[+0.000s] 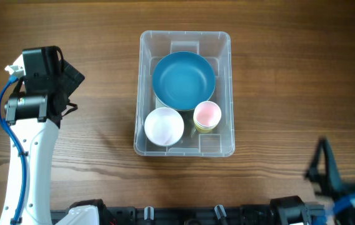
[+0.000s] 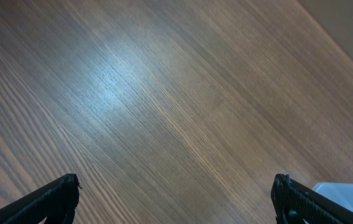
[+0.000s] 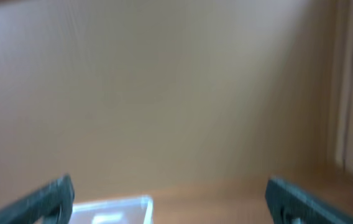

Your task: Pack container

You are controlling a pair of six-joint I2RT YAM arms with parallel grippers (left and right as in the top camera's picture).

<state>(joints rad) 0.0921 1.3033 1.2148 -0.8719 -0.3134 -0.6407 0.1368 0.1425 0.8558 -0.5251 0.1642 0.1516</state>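
Note:
The container [image 1: 145, 81] is a large clear rectangular bin in the middle of the table. It holds a blue bowl [image 1: 184, 78], a white bowl [image 1: 164, 126] and a pink cup [image 1: 207, 115] nested in a yellow one. My left gripper [image 2: 175, 196] is open and empty over bare wood, far left of the bin; the arm shows in the overhead view [image 1: 43, 78]. A corner of the bin shows at the lower right of the left wrist view [image 2: 350, 193]. My right gripper [image 3: 167, 196] is open and empty at the table's front right [image 1: 343, 165], blurred. The bin's edge shows in the right wrist view [image 3: 117, 208].
The wooden table [image 1: 290, 75] spreads on all sides of the bin. Black arm mounts [image 1: 190, 215] run along the front edge. A plain beige wall [image 3: 176, 87] fills the right wrist view.

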